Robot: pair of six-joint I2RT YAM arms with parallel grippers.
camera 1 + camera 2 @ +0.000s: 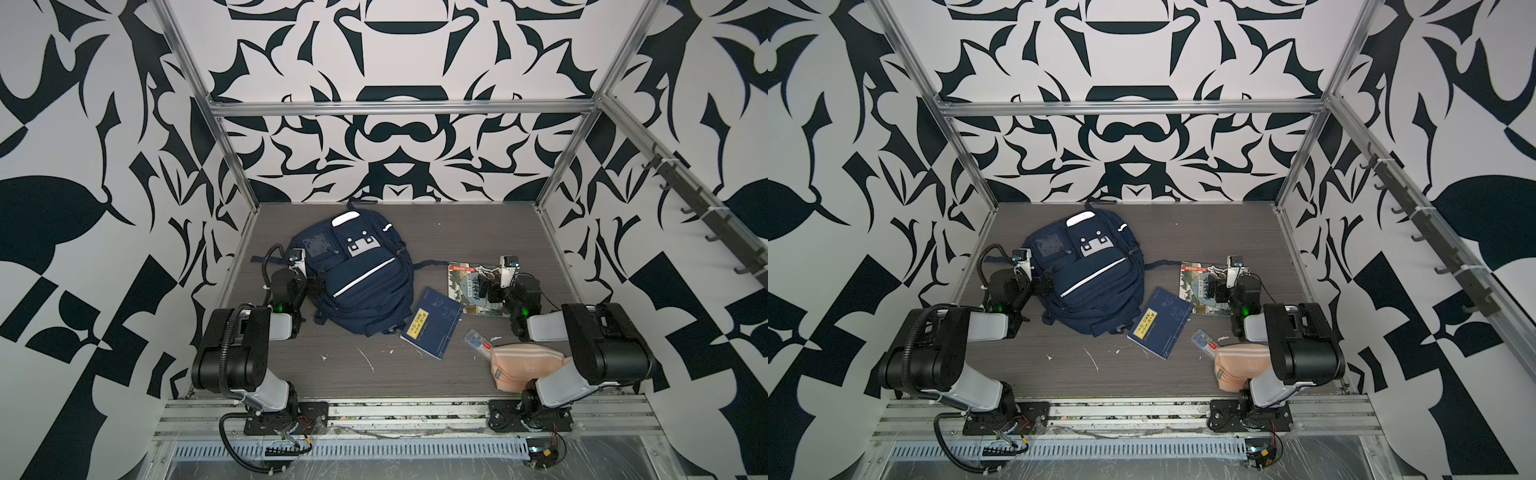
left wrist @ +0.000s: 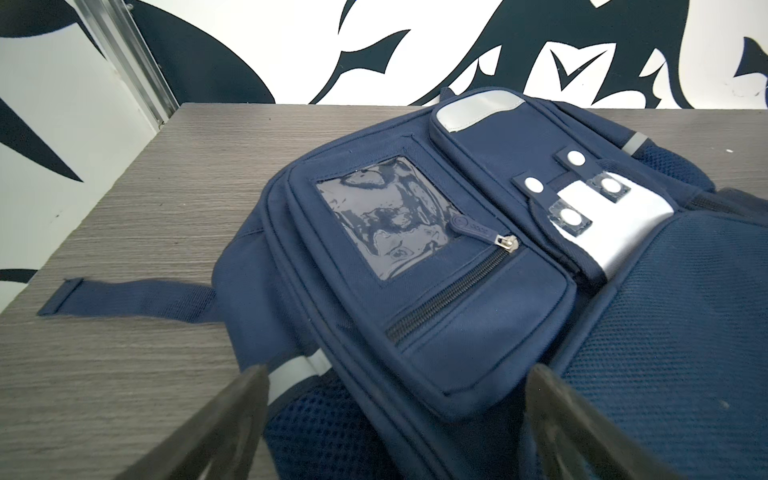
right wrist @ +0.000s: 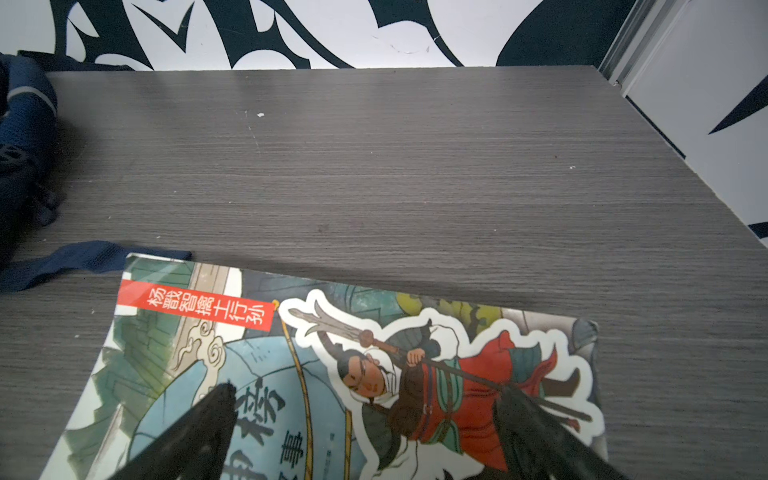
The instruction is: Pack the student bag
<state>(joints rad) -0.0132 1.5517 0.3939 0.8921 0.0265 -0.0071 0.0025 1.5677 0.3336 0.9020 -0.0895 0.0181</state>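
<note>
The student bag [image 1: 357, 274] [image 1: 1092, 270], a navy backpack with white stripes, lies flat on the grey table, front pockets up and zips closed. My left gripper [image 1: 315, 286] [image 1: 1045, 284] hovers at the bag's left side, open. In the left wrist view its jaws [image 2: 399, 370] stand wide apart over the bag [image 2: 457, 291] near the card window, gripping nothing. My right gripper [image 1: 485, 279] [image 1: 1216, 286] is open just above an illustrated book [image 1: 462, 286] [image 1: 1194, 286]. In the right wrist view it [image 3: 365, 390] holds nothing over the cover [image 3: 249, 353].
A blue book [image 1: 432, 328] [image 1: 1160, 322] lies by the bag's near right corner. A small clear case [image 1: 478, 340] and a peach-pink striped pouch [image 1: 523, 365] sit near the right arm's base. A bag strap [image 3: 83, 259] reaches the illustrated book. Patterned walls enclose the table [image 1: 457, 232].
</note>
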